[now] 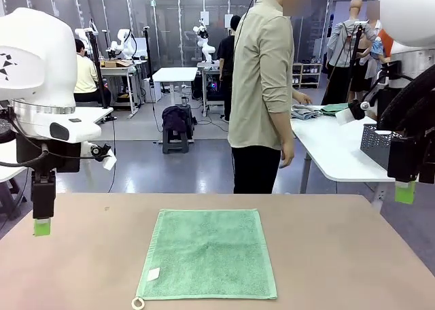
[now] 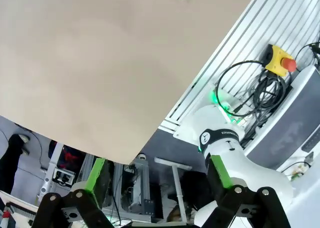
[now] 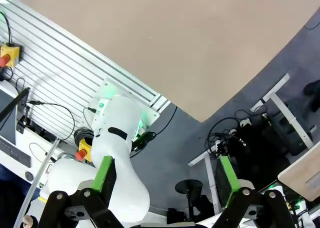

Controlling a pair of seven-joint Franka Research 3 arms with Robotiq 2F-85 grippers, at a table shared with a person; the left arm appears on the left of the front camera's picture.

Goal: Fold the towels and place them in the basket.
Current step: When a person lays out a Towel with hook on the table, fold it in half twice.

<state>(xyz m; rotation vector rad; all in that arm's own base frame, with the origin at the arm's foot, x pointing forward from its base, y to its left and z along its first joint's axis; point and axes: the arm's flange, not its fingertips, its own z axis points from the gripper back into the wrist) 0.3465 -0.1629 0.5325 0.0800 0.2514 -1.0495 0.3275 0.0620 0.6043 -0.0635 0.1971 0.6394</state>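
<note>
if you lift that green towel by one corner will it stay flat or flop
Probably flops: the towel is soft terry lying flat on the table. Likely light, being one thin layer. Pushed, it may bunch, not slide.

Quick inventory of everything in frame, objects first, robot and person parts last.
towel: 1, mint green, flat and unfolded, middle of the table
loop: 1, white, towel's near-left corner
table: 1, tan, in front of the robot
side table: 1, white, far right
basket: 1, dark grey mesh, on the side table
cloths: small pile, grey and green, side table's far end
people: several, the nearest in an olive shirt, far side, facing the side table
left gripper: 1, black, green pads, open, over the table's left side
right gripper: 1, black, green pads, open, at the table's right side
</note>
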